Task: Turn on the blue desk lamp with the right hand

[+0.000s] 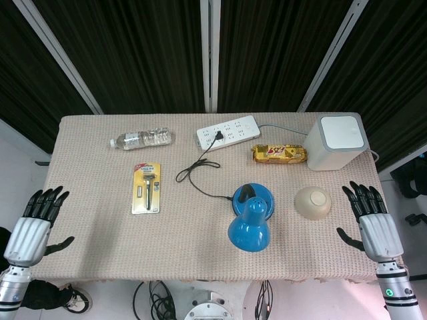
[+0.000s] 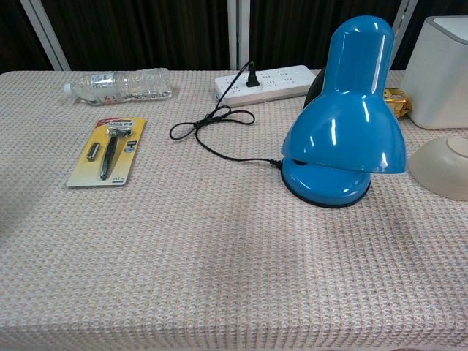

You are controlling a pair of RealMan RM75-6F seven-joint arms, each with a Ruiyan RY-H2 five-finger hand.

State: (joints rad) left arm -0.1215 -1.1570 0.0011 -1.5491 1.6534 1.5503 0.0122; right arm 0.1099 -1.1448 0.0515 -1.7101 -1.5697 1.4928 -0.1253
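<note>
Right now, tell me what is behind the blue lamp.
Behind the lamp lie its black cord, plugged into the white power strip, and a yellow snack pack. In the chest view the shade hides most of that pack.

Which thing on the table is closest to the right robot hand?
The beige bowl, upside down, right of the blue desk lamp. It lies closest to the right robot hand.
</note>
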